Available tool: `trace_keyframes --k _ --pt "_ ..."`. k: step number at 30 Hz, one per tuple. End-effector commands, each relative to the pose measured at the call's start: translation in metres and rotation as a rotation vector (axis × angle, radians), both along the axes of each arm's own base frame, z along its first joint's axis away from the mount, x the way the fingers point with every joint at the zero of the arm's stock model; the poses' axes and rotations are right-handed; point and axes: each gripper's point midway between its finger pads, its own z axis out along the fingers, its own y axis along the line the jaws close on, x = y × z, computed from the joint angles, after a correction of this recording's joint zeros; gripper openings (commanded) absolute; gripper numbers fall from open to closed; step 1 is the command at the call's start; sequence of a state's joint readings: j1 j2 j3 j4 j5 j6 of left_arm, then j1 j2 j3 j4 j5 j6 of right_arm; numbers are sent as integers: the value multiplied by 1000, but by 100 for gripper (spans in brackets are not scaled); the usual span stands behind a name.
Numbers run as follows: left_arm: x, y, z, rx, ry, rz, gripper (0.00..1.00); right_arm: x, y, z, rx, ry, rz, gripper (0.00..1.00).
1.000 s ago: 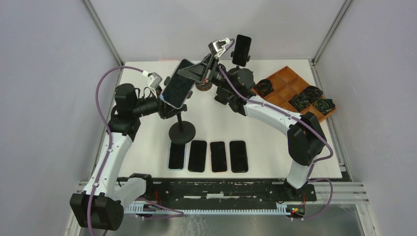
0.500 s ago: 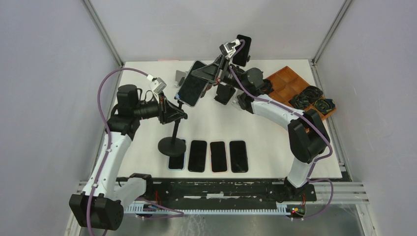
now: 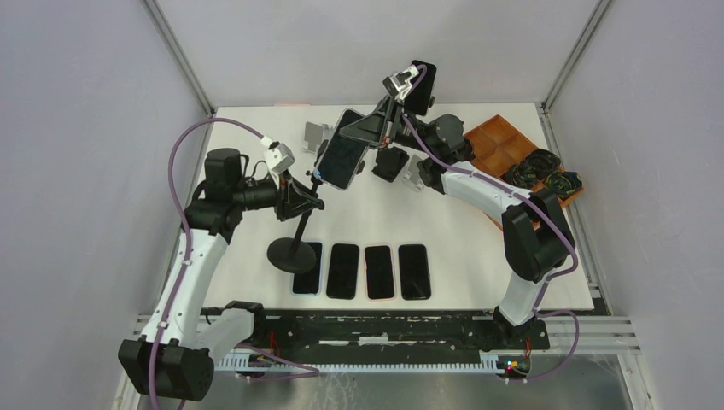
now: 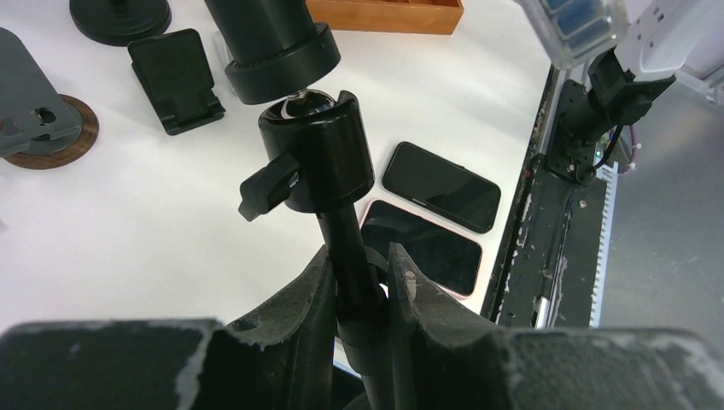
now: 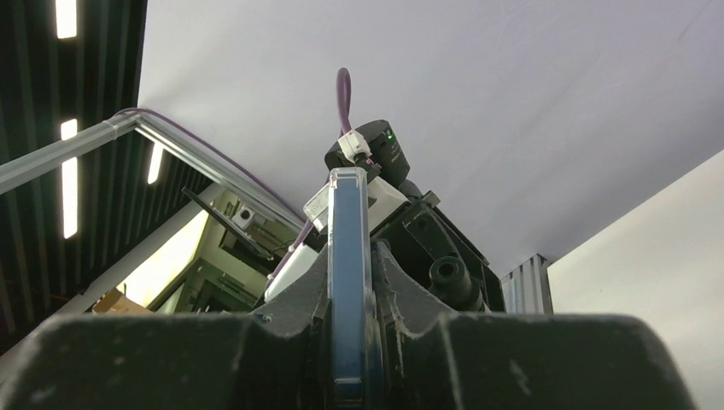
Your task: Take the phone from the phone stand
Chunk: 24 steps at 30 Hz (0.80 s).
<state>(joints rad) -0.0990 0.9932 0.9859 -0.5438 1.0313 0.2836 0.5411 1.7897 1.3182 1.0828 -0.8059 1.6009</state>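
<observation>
Top view: the white table [image 3: 478, 256] is boxed in by grey walls on the left, far and right. Bare surface lies right of the phone row, and between that row and the far stands. The right gripper [image 3: 359, 135] is clamped on the phone [image 3: 342, 160]. The phone hangs tilted in the air over the far centre, still in the clamp at the head of the phone stand [image 3: 294, 248]. The left gripper [image 3: 306, 199] is clenched on the stand's leaning pole. The stand's round base overlaps the leftmost of four flat phones [image 3: 379, 272] lined up along the near edge. A wooden tray [image 3: 499, 137] sits at the far right corner. Two dark coiled bundles [image 3: 563, 182] show in its compartments, and the right arm covers the rest. One mounted phone [image 3: 420, 85] stands at the far edge, with a grey holder [image 3: 318, 135] and a black folding stand [image 3: 390, 162] nearby.

Left wrist: the fingers [image 4: 290, 307] squeeze the pole below the stand's ball head [image 4: 312, 166]. Two flat phones [image 4: 441, 174] lie beyond, with the table edge just past them. The black folding stand [image 4: 175, 77], the grey holder [image 4: 30, 98] on a wooden disc, and the tray wall [image 4: 384, 13] lie further off.

Right wrist: the phone [image 5: 348, 273] is seen edge-on, pinched between both fingers [image 5: 294, 320]. Behind it are a dark arm link with a purple cable and the bare wall.
</observation>
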Motion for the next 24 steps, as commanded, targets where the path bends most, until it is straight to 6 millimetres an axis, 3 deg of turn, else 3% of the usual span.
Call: trace_keyframes --k 1,9,15,24 --pt "-34 2 -13 35 37 -77 2 10 -74 108 251 -196 -211 0" --pt "-42 1 -13 17 44 -93 2 15 -95 121 304 -230 -281 0" --pt "-51 0 -14 4 46 -100 2 28 -111 120 319 -226 -341 0" --pt "-50 2 -24 27 28 -100 2 38 -133 130 411 -179 -347 0"
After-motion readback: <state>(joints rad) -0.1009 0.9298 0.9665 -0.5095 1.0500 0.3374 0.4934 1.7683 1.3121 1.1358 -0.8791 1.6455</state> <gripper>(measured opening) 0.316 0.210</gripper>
